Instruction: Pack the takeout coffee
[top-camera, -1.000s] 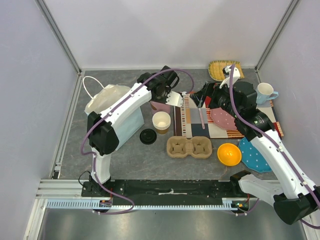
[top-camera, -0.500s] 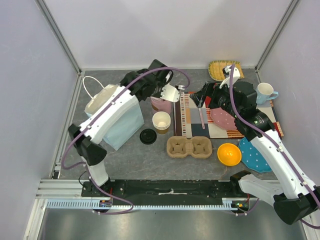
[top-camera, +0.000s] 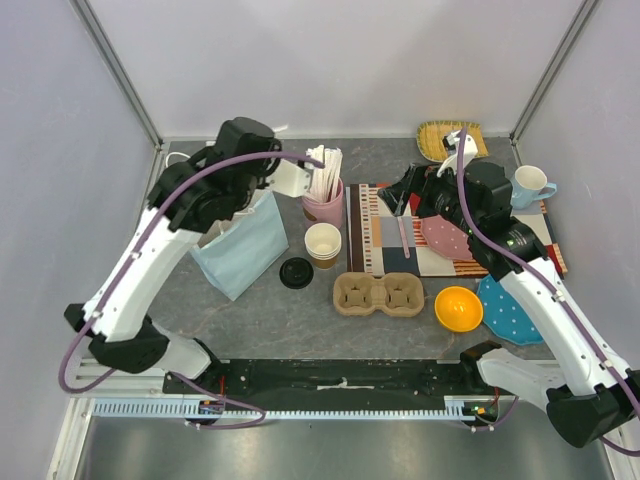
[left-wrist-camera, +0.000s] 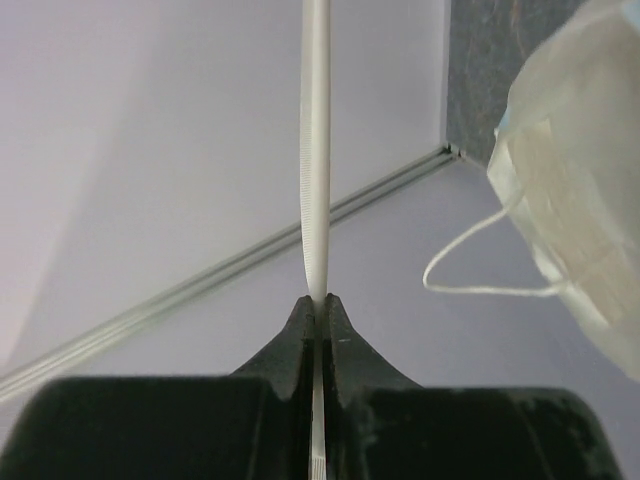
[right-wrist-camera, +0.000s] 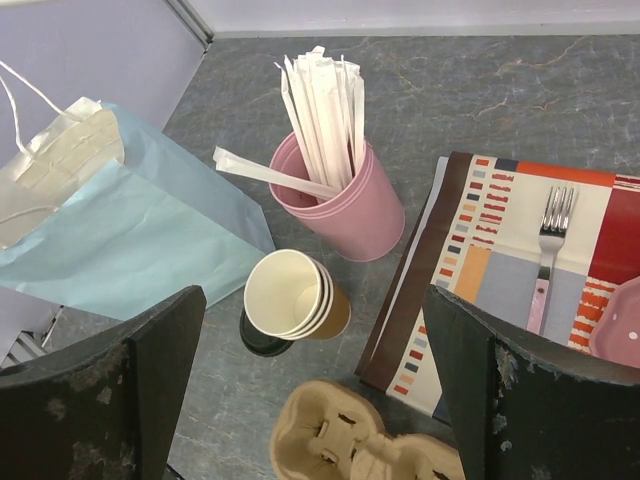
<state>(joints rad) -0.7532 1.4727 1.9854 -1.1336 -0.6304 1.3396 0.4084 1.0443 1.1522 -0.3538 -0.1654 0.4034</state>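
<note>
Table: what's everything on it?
paper bag: one, light blue, left side
pink cup: one, right of the bag, holding white wrapped straws
paper cups: nested stack, brown, in front of the pink cup
lid: one, black, beside the paper cups
cup carrier: one, tan, centre front
placemat: one, striped, right of the cups
fork: one, pink-handled, on the placemat
pink plate: one, dotted, on the placemat
blue plate: one, dotted, front right
bowl: one, orange, right of the carrier
mug: one, pale blue, far right
basket: one, wicker, back
left pincer: shut on a thin white strip
right pincer: open, by the placemat
</note>
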